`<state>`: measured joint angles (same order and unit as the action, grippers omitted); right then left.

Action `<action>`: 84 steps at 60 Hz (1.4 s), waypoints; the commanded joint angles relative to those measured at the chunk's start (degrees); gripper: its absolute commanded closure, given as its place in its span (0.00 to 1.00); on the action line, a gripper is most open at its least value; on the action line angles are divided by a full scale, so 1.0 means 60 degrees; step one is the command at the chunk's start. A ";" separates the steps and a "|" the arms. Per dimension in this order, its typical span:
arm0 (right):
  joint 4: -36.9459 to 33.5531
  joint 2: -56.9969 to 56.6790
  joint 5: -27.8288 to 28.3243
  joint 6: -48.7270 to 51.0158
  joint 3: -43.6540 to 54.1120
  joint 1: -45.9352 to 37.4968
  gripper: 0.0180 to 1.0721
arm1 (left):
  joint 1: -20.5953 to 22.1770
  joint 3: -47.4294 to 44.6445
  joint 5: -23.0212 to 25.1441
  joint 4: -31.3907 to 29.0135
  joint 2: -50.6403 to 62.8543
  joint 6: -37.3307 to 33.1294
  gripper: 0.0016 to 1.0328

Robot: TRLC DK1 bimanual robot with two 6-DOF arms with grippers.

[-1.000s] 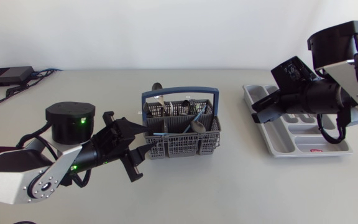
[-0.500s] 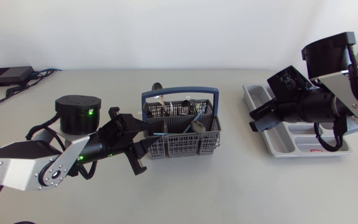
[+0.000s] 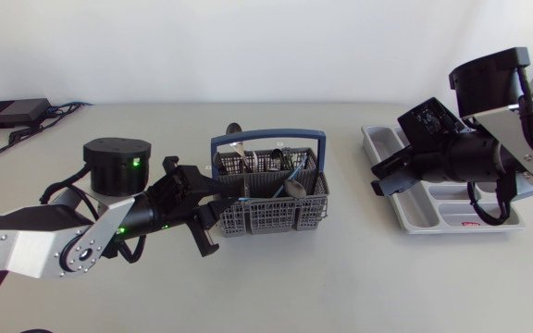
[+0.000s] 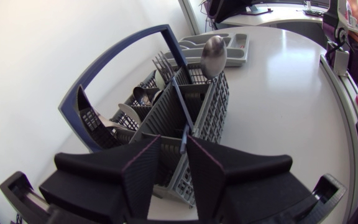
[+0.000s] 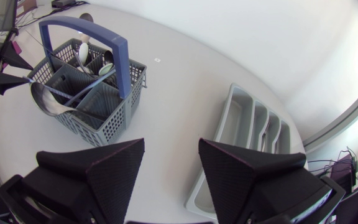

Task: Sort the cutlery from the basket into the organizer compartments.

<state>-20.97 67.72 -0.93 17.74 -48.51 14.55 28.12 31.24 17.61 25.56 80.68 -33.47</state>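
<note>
The left arm lies low across the table (image 3: 340,277), forearm close to level, with its gripper (image 4: 174,140) pointed at the basket's (image 3: 276,217) near short wall. The right arm comes in high, elbow raised, and its gripper (image 5: 171,143) hangs over the organizer's (image 3: 433,227) end nearest the basket, aimed back at the basket.

The basket stands mid-table under its upright blue bail (image 3: 266,141). There is bare tabletop in front of it and a wide strip between it and the organizer. A black box (image 3: 7,113) with cables sits at the far left corner, well clear of both arms.

From above, the left fingers blur into the basket wall. The left wrist view shows them a narrow gap apart, and the thin blue handle of a spoon (image 4: 213,53) ends in that gap, close against one finger and not pinched by both. The spoon slants over the basket with its bowl at the far rim. Fork tines (image 4: 163,65) stand in a rear cell.

The right wrist view shows its own fingers spread wide and holding nothing, with table below them and the organizer's slots beside one finger. Across the basket, the spoon's handle points at the left gripper.
</note>
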 commanded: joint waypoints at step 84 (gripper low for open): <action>-0.0899 -0.1693 -0.0065 -0.0100 0.1069 0.1472 0.37 | 0.0587 0.5764 -0.0591 -0.9050 -0.0821 -0.3899 0.97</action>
<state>-25.23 59.40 -0.95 17.76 -43.86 22.41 31.24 62.72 15.09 -25.93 77.17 -53.08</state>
